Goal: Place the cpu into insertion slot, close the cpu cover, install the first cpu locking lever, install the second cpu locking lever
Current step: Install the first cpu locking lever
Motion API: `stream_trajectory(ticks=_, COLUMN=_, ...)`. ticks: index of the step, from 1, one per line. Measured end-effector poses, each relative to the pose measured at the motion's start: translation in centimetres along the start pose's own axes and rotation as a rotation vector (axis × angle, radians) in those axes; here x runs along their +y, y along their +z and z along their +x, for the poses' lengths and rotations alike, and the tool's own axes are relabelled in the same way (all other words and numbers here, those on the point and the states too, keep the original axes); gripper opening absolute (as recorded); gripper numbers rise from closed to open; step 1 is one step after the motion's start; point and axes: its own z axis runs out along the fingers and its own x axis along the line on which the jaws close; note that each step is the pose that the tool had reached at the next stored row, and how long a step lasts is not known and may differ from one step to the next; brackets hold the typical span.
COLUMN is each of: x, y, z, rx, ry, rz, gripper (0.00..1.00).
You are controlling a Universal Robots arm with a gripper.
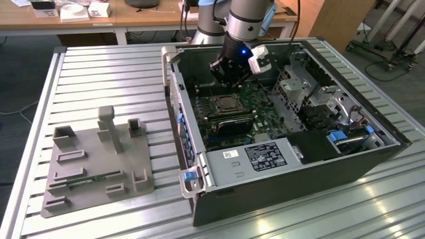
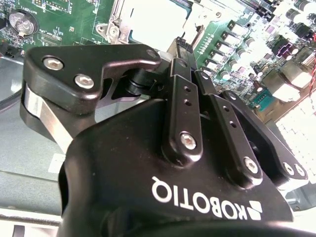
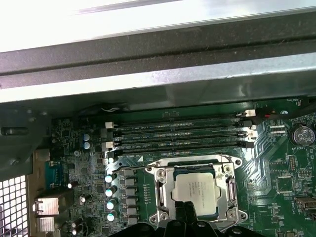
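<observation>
The cpu [image 3: 196,190] lies flat in the insertion slot [image 3: 163,170] on the green board, its silvery top showing through the window of the cpu cover [image 3: 195,167], which lies down around it. In the exterior view the cpu [image 1: 230,103] sits mid-board inside the open computer case. My gripper [image 3: 185,211] hovers at the socket's near edge, its two black fingertips pressed together with nothing between them. The exterior view shows the gripper [image 1: 230,82] just above and behind the socket. In the second wrist view the gripper [image 2: 183,45] points at the bright chip [image 2: 153,19].
Several long memory slots [image 3: 182,136] run beside the socket, under the case wall [image 3: 148,54]. A round battery [image 3: 302,134] sits on the board. A metal drive cage [image 1: 265,155] fills the case front. A grey fixture tray [image 1: 99,154] lies on the slatted table.
</observation>
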Motion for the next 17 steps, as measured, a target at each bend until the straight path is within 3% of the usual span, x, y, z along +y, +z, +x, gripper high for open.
stream_trajectory(ticks=9, x=0.0, y=0.0, z=0.0, rx=0.0, ry=-0.001, rz=0.0001, gripper=0.11)
stream_trajectory(ticks=13, x=0.0, y=-0.01, z=0.04, rx=-0.0002, ry=-0.024, rz=0.0006, gripper=0.11)
stream_trajectory(ticks=17, x=0.02, y=-0.83, z=0.07, rx=-0.0042, ry=-0.029, rz=-0.0019, gripper=0.11)
